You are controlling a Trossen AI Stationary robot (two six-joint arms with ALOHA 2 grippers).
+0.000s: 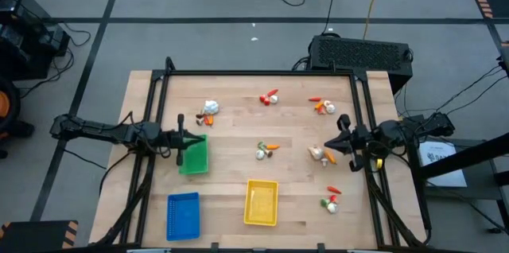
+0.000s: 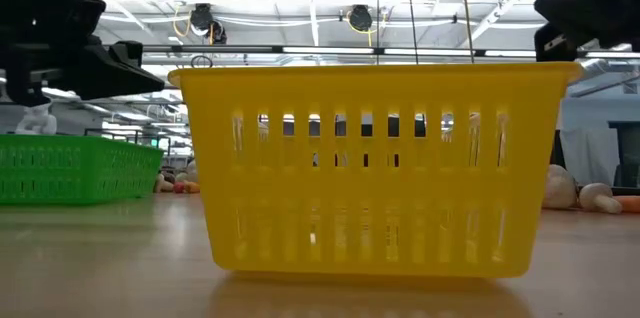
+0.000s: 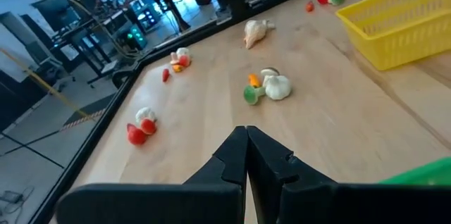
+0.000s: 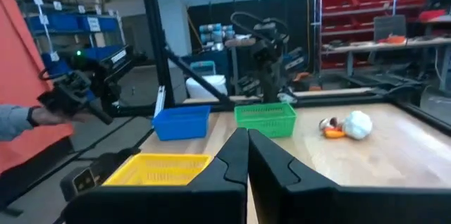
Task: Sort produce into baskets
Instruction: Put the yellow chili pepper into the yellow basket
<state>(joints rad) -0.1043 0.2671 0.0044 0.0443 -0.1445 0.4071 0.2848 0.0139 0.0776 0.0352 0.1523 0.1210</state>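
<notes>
No legible text, labels, brands or numbers anywhere: none on the baskets (image 1: 194,156), tabletop (image 1: 238,165), or background shelving.

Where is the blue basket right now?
In the high view, the blue basket sits at the table's near left corner, beside the yellow basket and below the green basket.

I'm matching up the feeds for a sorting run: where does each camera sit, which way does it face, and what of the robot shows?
High: overhead, straight down on the table; both arms, left gripper, right gripper.
Low: tabletop height, facing the yellow basket; dark arm parts above.
Left wrist: past shut fingers toward scattered produce.
Right wrist: past shut fingers toward the green basket and blue basket.
Shared: every view shows the yellow basket.
</notes>
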